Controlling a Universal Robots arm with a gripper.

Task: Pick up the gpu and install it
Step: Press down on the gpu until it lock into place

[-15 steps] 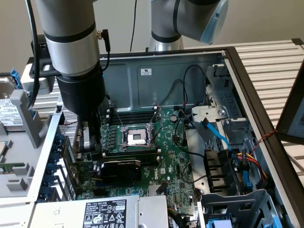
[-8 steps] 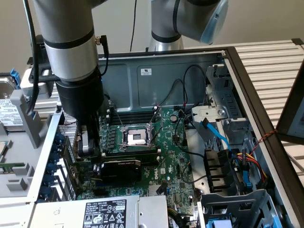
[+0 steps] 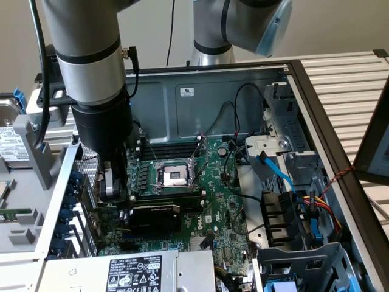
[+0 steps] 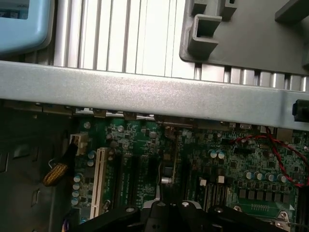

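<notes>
The gpu (image 3: pixel 152 218), with its black cooler shroud facing the power supply, stands on the green motherboard (image 3: pixel 216 201) inside the open computer case. It is below the processor socket and stands on its edge along an expansion slot. My gripper (image 3: pixel 111 185) hangs straight down from the arm at the gpu's end toward the exterior view's left, close to the case's rear wall. Whether it touches the card is hidden by the arm. In the wrist view, the gripper's black housing (image 4: pixel 164 218) sits over the motherboard's expansion slots (image 4: pixel 137 174).
The processor socket (image 3: pixel 175 176) is just behind the gpu and the power supply (image 3: pixel 134 271) just in front. A drive cage (image 3: pixel 304 267) and cables (image 3: pixel 273 170) crowd the exterior view's right. A hard drive (image 3: pixel 12 143) lies outside the case. The case rim (image 4: pixel 145 94) crosses the wrist view.
</notes>
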